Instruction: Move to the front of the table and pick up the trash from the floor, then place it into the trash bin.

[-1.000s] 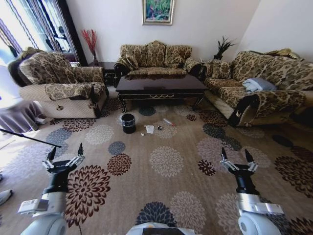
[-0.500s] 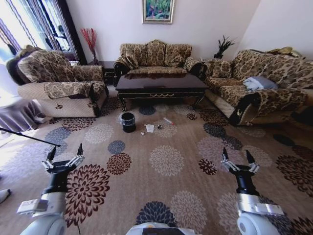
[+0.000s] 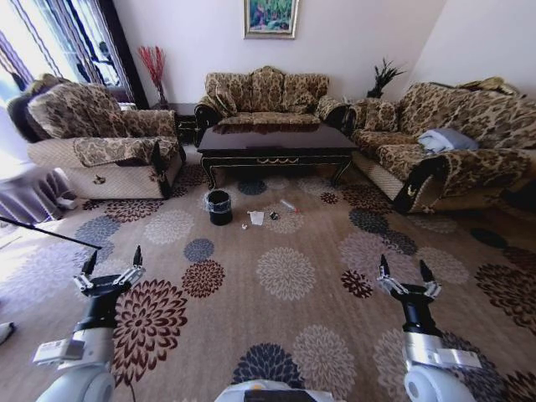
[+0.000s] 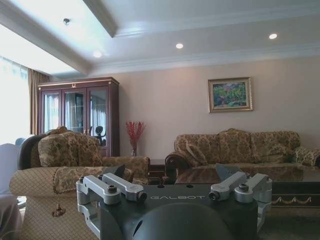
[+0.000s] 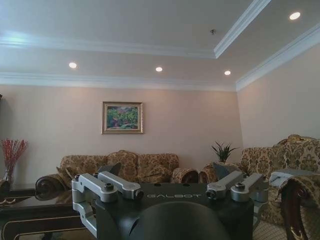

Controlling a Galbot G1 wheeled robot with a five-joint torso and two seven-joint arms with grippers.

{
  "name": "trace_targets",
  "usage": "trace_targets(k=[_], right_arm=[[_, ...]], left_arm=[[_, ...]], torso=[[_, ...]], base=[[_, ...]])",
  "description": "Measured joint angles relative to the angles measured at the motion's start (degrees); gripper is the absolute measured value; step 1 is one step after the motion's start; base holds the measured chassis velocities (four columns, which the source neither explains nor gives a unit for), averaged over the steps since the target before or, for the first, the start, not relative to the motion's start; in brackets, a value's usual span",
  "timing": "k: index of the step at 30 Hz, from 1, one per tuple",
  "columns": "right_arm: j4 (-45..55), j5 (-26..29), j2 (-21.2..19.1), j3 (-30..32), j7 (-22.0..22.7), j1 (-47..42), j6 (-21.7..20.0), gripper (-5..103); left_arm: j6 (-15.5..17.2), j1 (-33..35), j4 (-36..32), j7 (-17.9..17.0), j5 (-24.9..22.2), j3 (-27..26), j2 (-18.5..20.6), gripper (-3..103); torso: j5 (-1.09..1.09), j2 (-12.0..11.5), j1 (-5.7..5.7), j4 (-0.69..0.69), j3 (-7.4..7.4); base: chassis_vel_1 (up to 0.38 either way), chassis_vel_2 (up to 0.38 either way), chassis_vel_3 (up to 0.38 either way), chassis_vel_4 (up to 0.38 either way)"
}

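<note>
Your trash (image 3: 266,218) lies on the carpet (image 3: 285,276) just in front of the table (image 3: 276,144), well ahead of both claws: a flat white napkin (image 3: 256,219), a clear bottle (image 3: 289,207) with a red cap off to its right, small dark wrappers (image 3: 274,218) between them. The trash bin (image 3: 219,208) stands upright just left of the napkin, near the table's left front leg.

Your left gripper (image 3: 110,268) hangs low at the lower left, fingers spread wide, holding nothing. Your right gripper (image 3: 406,276) mirrors it at the lower right, also spread and empty. Neither touches the floor litter.

Floor is a floral-medallion carpet. A patterned sofa (image 3: 266,99) sits behind the table, an armchair (image 3: 100,146) to the left, another sofa (image 3: 444,146) to the right. A framed painting (image 3: 270,18) hangs on the back wall.
</note>
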Motion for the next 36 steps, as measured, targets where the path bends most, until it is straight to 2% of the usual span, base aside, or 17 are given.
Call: trace_targets(k=[7, 14, 36], right_arm=[[0.26, 0.36, 1.16, 0.45, 0.12, 0.46, 0.04, 100], [0.8, 0.54, 1.32, 0.45, 0.16, 0.32, 0.25, 100], [0.28, 0.9, 2.73, -0.05, 0.21, 0.71, 1.36, 100]], left_arm=[[0.0, 0.57, 0.57, 0.01, -1.26, -1.16, 1.54, 100], [0.08, 1.12, 0.51, 0.0, -0.35, -0.58, 0.66, 100], [-0.26, 2.79, -0.07, -0.02, -0.65, -2.14, 1.24, 100]], torso=[[0.0, -1.93, -0.82, 0.0, -1.12], [0.0, -3.75, -1.58, 0.0, -2.17], [0.0, -8.83, -3.74, 0.0, -5.09]], base=[[0.0, 0.0, 0.0, 0.0], [0.0, 0.0, 0.0, 0.0], [0.0, 0.0, 0.0, 0.0]])
